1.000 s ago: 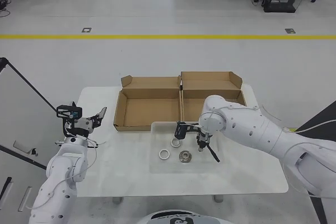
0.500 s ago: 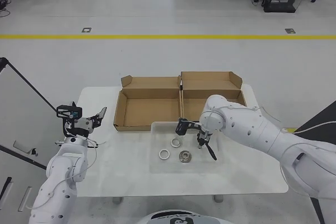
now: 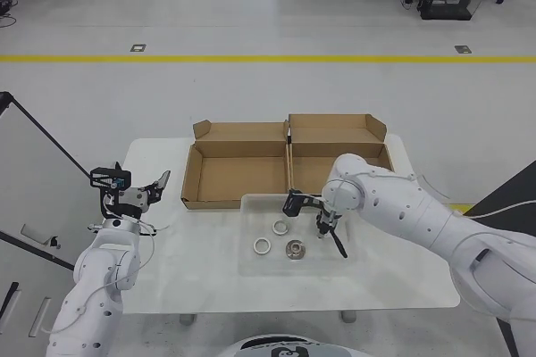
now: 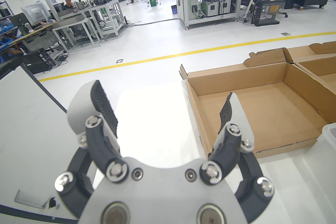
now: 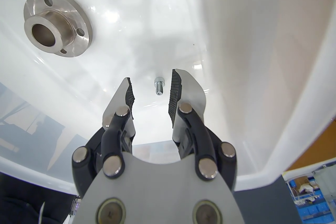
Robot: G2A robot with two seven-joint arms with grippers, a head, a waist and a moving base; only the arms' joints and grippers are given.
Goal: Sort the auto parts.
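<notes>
Picking looks to be the step in hand. The right gripper (image 5: 151, 91) hangs low inside the white tray (image 5: 262, 72), its two ribbed fingers parted and holding nothing. A small bolt (image 5: 158, 86) lies on the tray floor in the gap between them, nearer one pad than the other. That pad is not touching it yet.

Also on the tray floor is a metal flange (image 5: 57, 24) with a raised collar, well apart from the bolt, and seen from overhead a plain ring (image 3: 263, 245) lies just beside it. Two open cardboard boxes (image 3: 237, 174) stand side by side just behind the tray. The left gripper (image 4: 162, 93) is held well off to the tray's left, its fingers spread wide and gripping nothing.

To my eye the sorting is barely under way, with parts left in the tray. The next move, I'd judge, calls for centring the fingers on the bolt and closing gently. It is small and round and the tray floor looks slick, so a lopsided squeeze could roll it or flick it away. After that it needs lifting clear of the tray wall and carrying back to one of the boxes.
</notes>
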